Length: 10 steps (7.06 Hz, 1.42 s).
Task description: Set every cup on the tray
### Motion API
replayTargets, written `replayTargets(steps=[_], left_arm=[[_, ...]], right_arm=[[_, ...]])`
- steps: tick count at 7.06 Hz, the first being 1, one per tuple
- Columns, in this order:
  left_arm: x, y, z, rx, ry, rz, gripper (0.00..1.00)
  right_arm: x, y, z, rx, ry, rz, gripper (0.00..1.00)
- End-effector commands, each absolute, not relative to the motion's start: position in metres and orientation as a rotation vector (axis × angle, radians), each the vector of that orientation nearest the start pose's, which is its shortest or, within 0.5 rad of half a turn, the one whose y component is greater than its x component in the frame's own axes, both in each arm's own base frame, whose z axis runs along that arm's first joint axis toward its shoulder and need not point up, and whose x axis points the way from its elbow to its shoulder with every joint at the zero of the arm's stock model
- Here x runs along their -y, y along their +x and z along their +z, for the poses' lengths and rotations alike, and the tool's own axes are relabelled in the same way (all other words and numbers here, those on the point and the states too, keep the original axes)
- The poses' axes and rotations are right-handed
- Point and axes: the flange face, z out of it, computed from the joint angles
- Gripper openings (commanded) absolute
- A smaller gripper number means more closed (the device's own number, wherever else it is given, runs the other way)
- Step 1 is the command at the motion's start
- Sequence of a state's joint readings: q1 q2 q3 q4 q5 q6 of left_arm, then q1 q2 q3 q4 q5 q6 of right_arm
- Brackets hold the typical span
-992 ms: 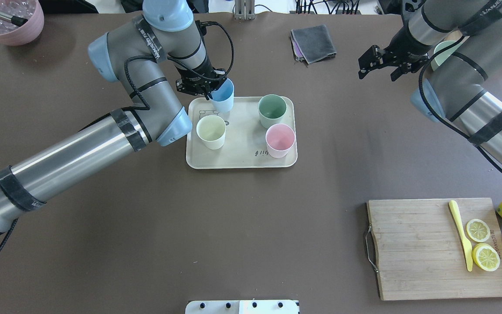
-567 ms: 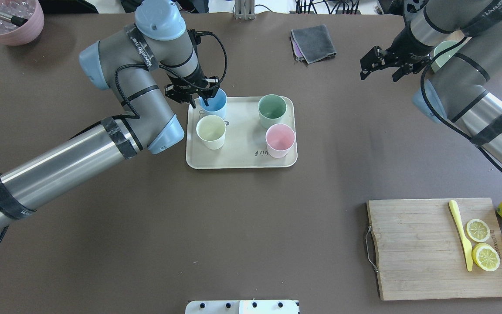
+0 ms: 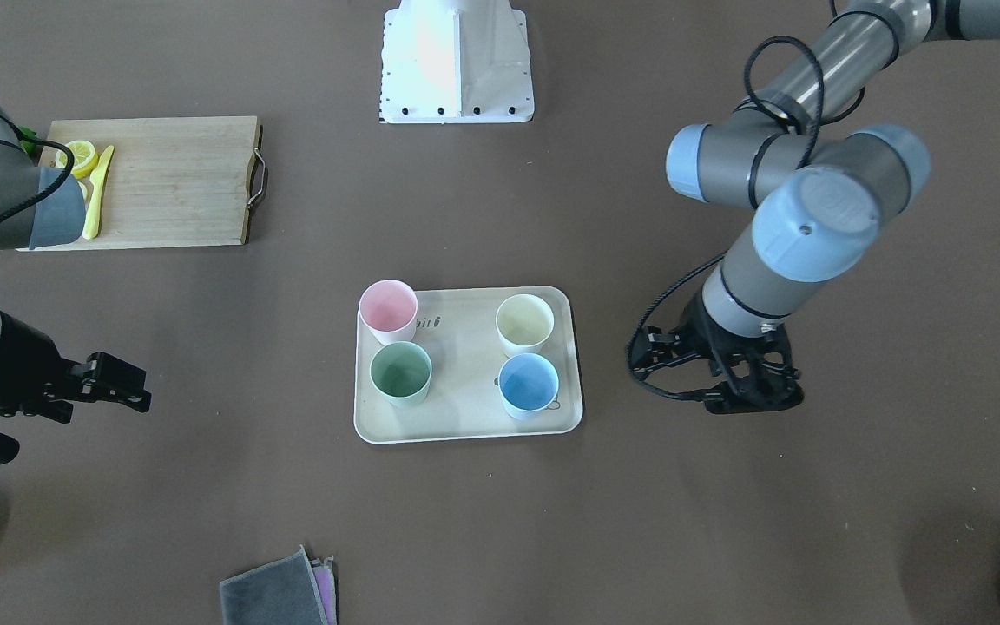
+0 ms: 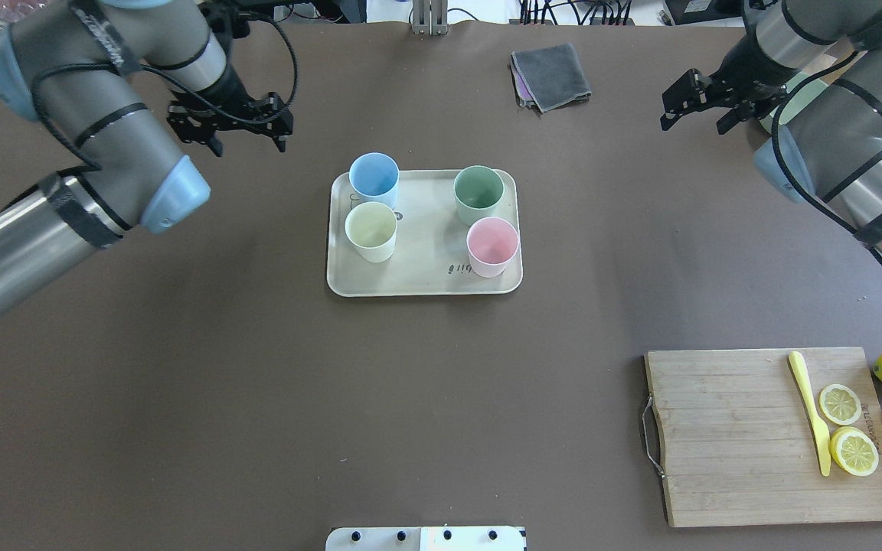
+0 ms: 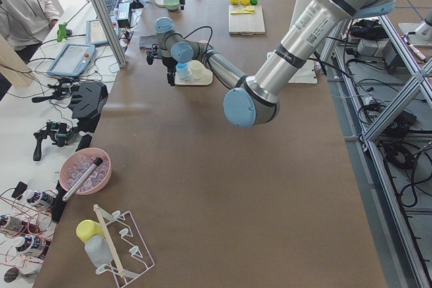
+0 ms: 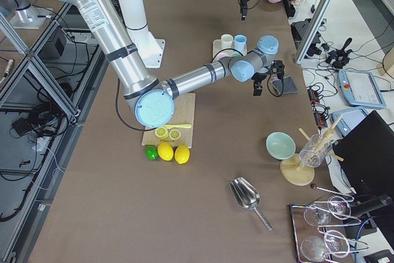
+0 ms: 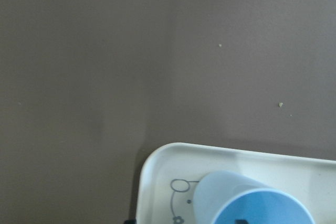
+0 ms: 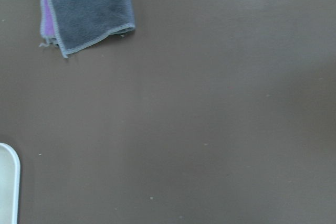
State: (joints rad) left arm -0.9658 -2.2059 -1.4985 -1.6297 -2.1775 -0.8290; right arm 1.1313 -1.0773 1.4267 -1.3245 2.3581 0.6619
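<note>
Four on board: blue cup (image 4: 374, 174), cream cup (image 4: 370, 229), green cup (image 4: 478, 191), pink cup (image 4: 492, 243), upright on the tray (image 4: 429, 264).
Progress: looks finished; nothing left to carry.
Left claw (image 4: 251, 145): spread, empty, beyond the tray's far left corner.
Right claw (image 4: 694, 122): spread, empty, well right of the tray.
Hidden: tray's lettering, half covered by the pink cup.

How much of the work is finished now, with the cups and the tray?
Done: the blue cup, cream cup, green cup and pink cup all stand upright on the tray. In hand: nothing; the left claw and right claw are open and empty. Left: nothing.
</note>
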Motion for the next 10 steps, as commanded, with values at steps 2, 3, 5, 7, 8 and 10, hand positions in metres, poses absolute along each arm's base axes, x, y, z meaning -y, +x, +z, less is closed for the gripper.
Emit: replayTargets(steps=[2, 3, 5, 7, 8, 10], left_arm=[[0.607, 0.115, 0.432, -0.684, 0.181, 0.173, 0.98], [0.593, 0.039, 0.484, -0.642, 0.205, 0.234, 0.98], [0.552, -0.024, 0.55, -0.692, 0.164, 0.224, 0.98], [0.516, -0.03, 0.565, -0.748, 0.137, 0.195, 0.98], [0.507, -0.03, 0.565, -0.748, 0.133, 0.189, 0.98], [0.504, -0.031, 0.563, -0.753, 0.12, 0.138, 0.98]], right_arm=[[0.661, -0.097, 0.476, 0.882, 0.11, -0.14, 1.0], [0.651, -0.045, 0.509, 0.86, 0.123, -0.162, 1.0], [0.614, 0.005, 0.576, 0.824, 0.108, -0.208, 1.0], [0.591, 0.037, 0.604, 0.82, 0.117, -0.206, 1.0], [0.567, 0.039, 0.603, 0.816, 0.129, -0.209, 1.0], [0.535, 0.042, 0.596, 0.816, 0.143, -0.208, 1.0]])
